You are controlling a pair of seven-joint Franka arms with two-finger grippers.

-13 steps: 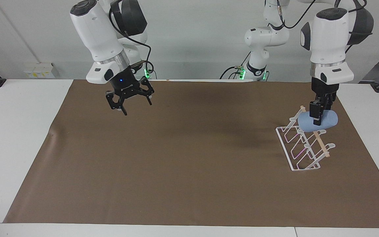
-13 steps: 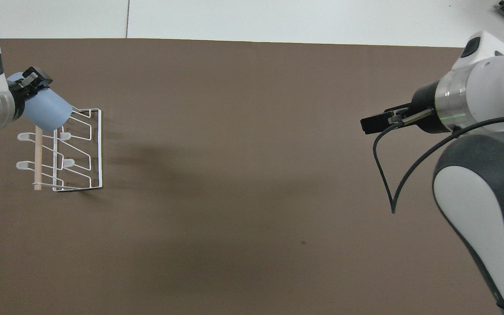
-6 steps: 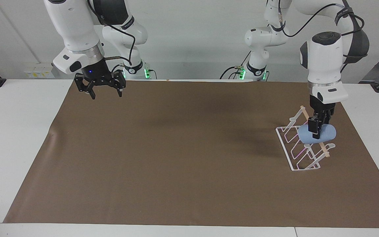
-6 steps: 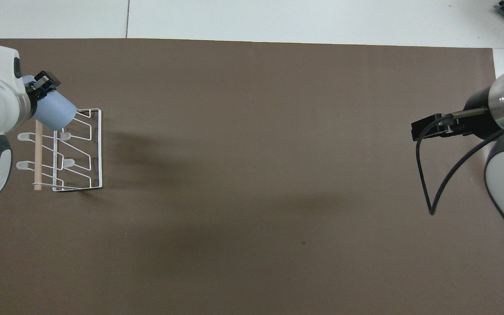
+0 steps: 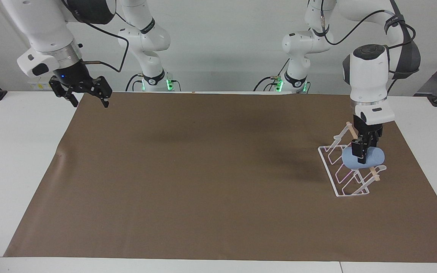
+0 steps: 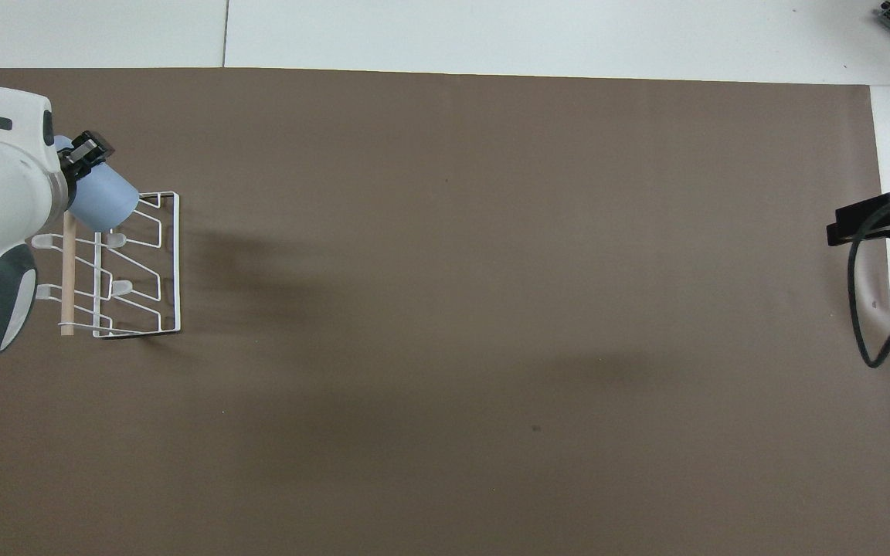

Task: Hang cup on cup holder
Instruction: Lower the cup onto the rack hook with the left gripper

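L gripper [image 5: 359, 151] was clamped on cup [image 5: 363, 160], tilted over cup holder [image 5: 349, 178] prongs at frame's right edge — angled to slip onto one. R gripper [image 5: 81, 92] was moving away at upper left, fingers spread, holding nothing.

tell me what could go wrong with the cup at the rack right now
1. The left gripper holds the cup tilted on its side at the cup holder; if no prong is inside it, release could let it roll off.
2. Pushing down might shift or tip the light wire rack.
The right gripper is moving away, jaws open.
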